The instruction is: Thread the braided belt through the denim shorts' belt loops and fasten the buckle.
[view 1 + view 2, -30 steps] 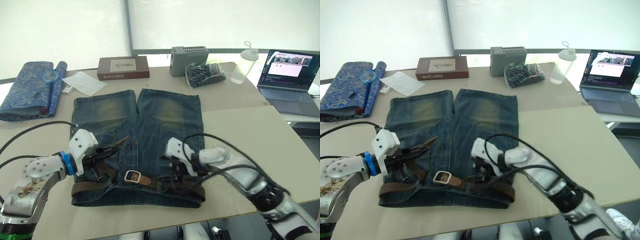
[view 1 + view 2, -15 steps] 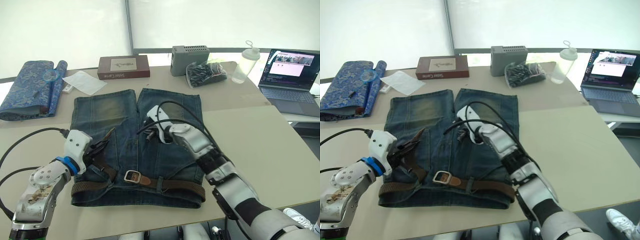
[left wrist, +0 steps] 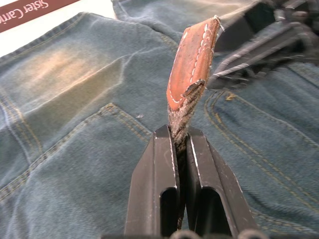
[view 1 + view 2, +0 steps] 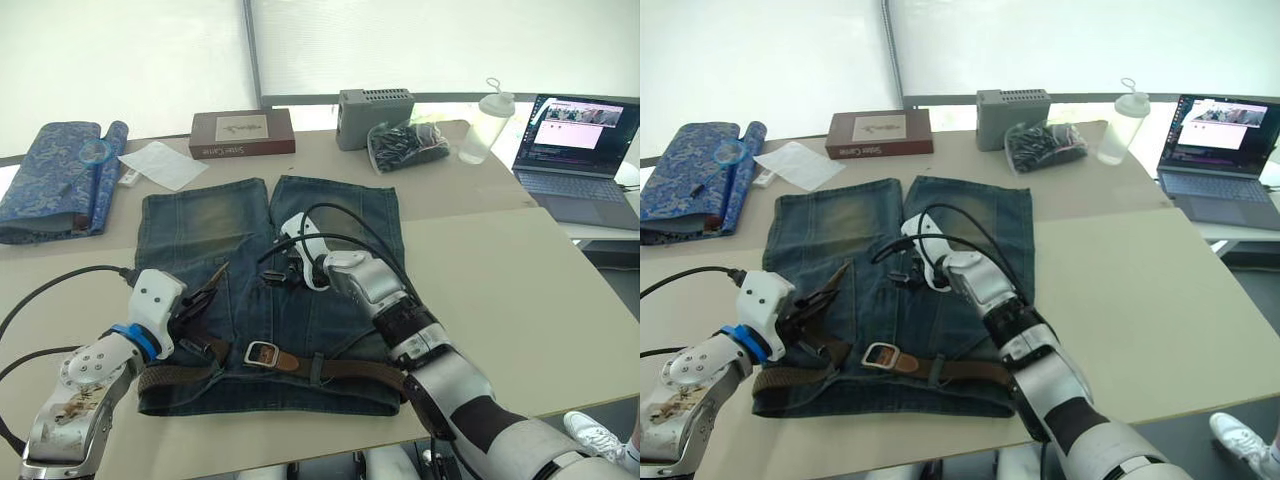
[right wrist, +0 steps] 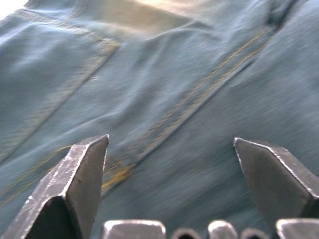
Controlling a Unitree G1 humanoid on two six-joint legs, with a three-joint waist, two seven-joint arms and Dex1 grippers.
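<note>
The denim shorts (image 4: 268, 290) lie flat near the front edge of the table (image 4: 520, 280), waistband toward the robot. The braided belt (image 4: 330, 368) runs along the waistband, passing under at least one of the belt loops (image 4: 316, 368); the buckle (image 4: 262, 353) rests left of the waistband's centre.

The left gripper (image 3: 180, 149) is pressed together on the belt's free end, pinching the woven strap just below its tan stitched leather tip (image 3: 192, 59), which stands upright above the left leg panel. The right gripper (image 5: 169, 154) is spread wide, holding nothing, over the centre seam.

Risks:
- The pinch sits on the narrow braided section. A sideways pull may let the weave slide out between the smooth black fingers.
- The strap is limp and woven. It may twist or fold between the grip and the buckle, so the tip meets the frame off-line.
- The denim is soft and unsecured. Drag on the belt may bunch the waistband and shift the buckle.
- The metal prong may catch the weave short of the intended position.
</note>
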